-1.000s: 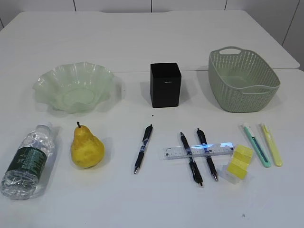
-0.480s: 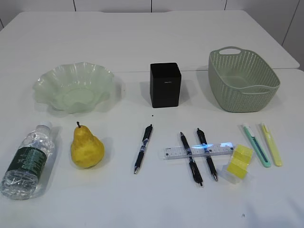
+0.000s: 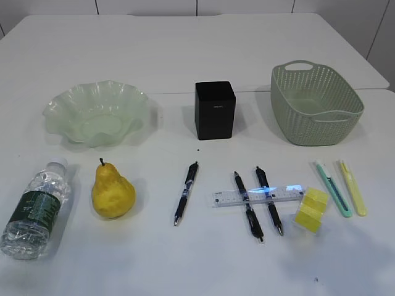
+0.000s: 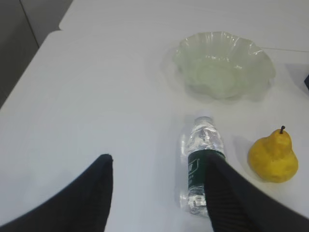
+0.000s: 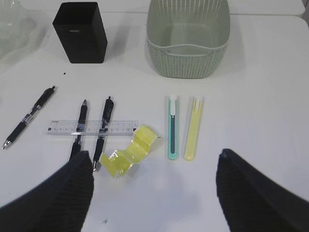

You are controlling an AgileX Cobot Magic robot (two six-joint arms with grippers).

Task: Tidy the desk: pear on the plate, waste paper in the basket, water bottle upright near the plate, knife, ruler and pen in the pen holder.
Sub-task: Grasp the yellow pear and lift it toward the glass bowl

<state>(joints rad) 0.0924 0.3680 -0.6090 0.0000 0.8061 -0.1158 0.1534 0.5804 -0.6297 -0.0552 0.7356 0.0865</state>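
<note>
Nothing moved – yellow pear [image 3: 112, 192] lying beside plate [image 3: 95, 114], bottle [image 3: 38, 206] flat.

White bench [image 3: 185, 259] spans whole exterior view; matte surface, soft shadows; second white bench top [image 3: 185, 49] butts against it behind, seam running across in upper third of view; small dark speck [image 3: 197, 150] on surface near centre; another speck [image 3: 316, 280] near front right; grey floor [image 4: 19, 43] visible past left edge in left wrist view.
</note>
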